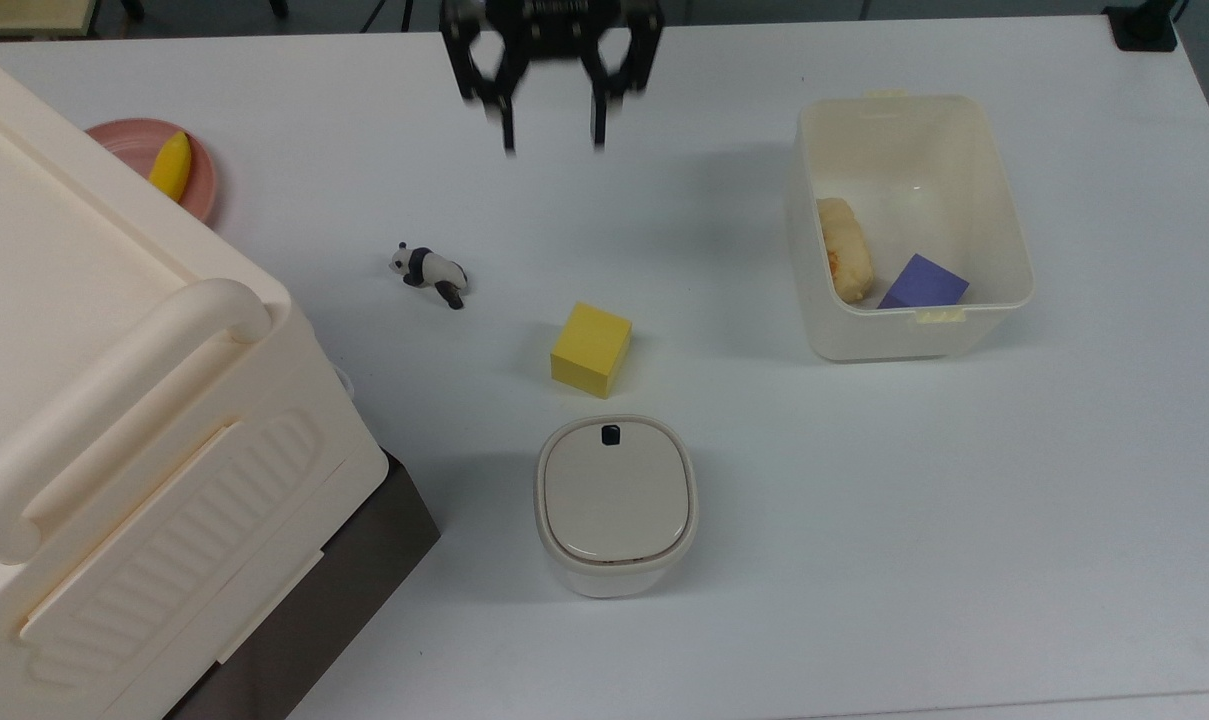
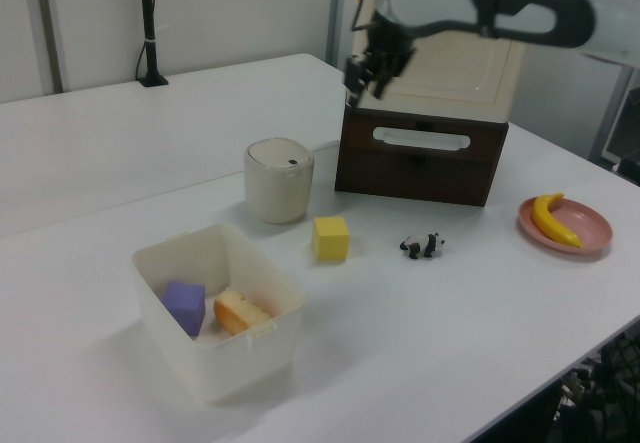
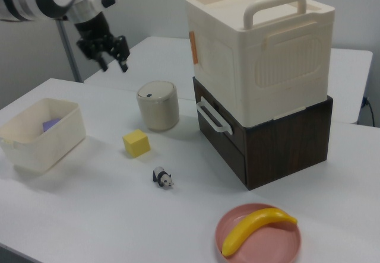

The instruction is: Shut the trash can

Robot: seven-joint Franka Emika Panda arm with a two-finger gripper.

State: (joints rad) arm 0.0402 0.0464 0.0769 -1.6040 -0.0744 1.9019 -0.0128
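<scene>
The trash can (image 1: 614,505) is a small cream bin standing near the table's middle, and its beige flap lid lies flat and shut with the black button (image 1: 610,434) on top. It also shows as a rounded pot in the left view (image 2: 279,178) and the right view (image 3: 158,105). My gripper (image 1: 554,135) hangs high in the air, well away from the can towards the top view's top edge. It is open with nothing between its fingers. It is also seen raised above the table in the left view (image 2: 365,75) and the right view (image 3: 114,65).
A yellow cube (image 1: 591,350) sits just beyond the can, and a toy panda (image 1: 429,272) lies to the top view's left of it. A translucent white tub (image 1: 904,335) holds a purple block and bread. A huge cream box (image 1: 114,400) fills the top view's left, behind it a pink plate (image 1: 129,140) with a banana.
</scene>
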